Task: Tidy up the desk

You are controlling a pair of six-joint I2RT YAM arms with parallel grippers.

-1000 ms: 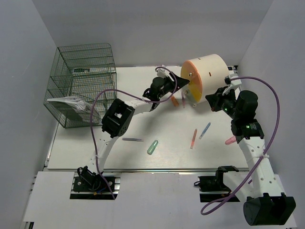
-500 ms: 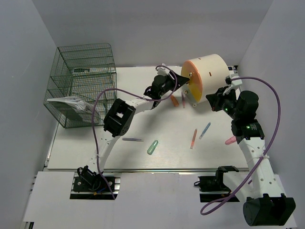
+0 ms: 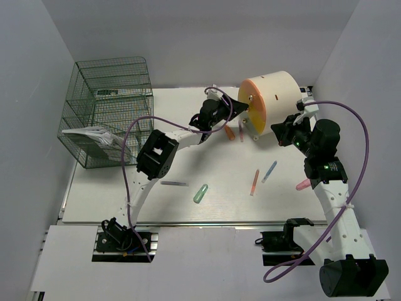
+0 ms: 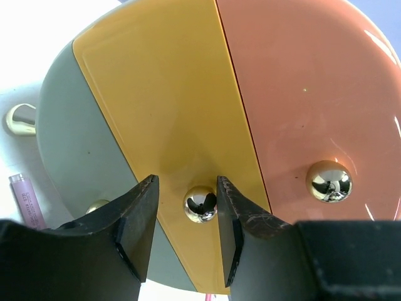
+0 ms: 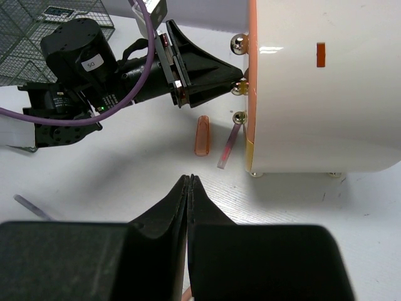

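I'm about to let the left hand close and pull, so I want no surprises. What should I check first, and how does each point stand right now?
1. The gold knob sits between the fingers of the left hand: ok.
2. Those fingers grip the knob: not ok, a gap shows beside it.
3. The right hand is shut, empty and apart from the cylinder: ok.
4. The desk is free before the cylinder's face: not ok, an orange piece and a pink tube lie there.
5. Cylinder braced against a pull: cannot tell.
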